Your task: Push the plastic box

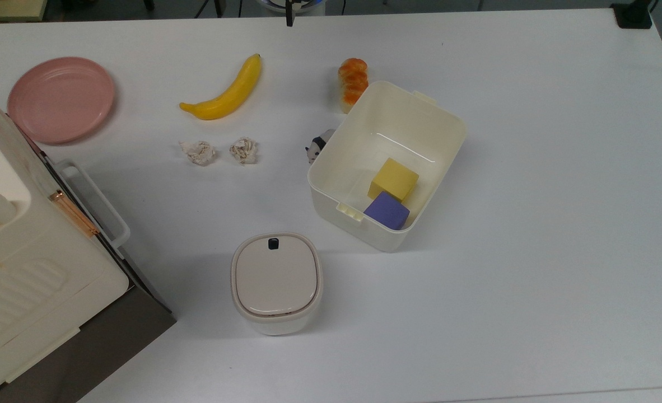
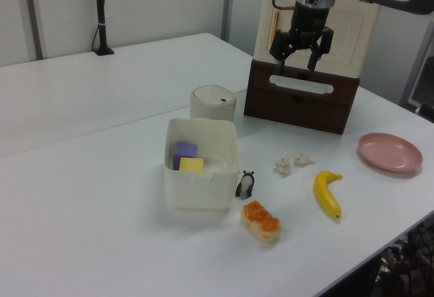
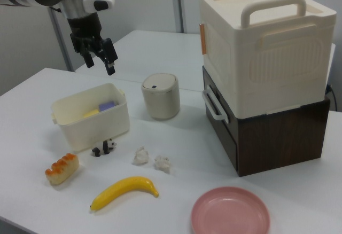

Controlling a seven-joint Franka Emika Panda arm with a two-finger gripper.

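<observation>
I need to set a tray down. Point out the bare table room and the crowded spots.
Bare: the wide stretch of table on the top view's right of the plastic box, and the strip below the lidded container. Crowded: between the banana, two paper wads, panda figure and bread.

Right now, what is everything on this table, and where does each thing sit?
plastic box: one, cream-white, open, middle of the table.
blocks: two, one yellow and one purple, inside the plastic box.
lidded container: one, cream with a black button, below the box in the top view.
bread toy: one, orange, beside a corner of the box.
panda figure: one, black and white, beside the box's long side.
banana: one, yellow, on the top view's left of the bread.
paper wads: two, whitish, below the banana in the top view.
plate: one, pink, top view's far left.
cream case: one, stacked on a dark brown case.
gripper: one, black, open, in the air above the table.
</observation>
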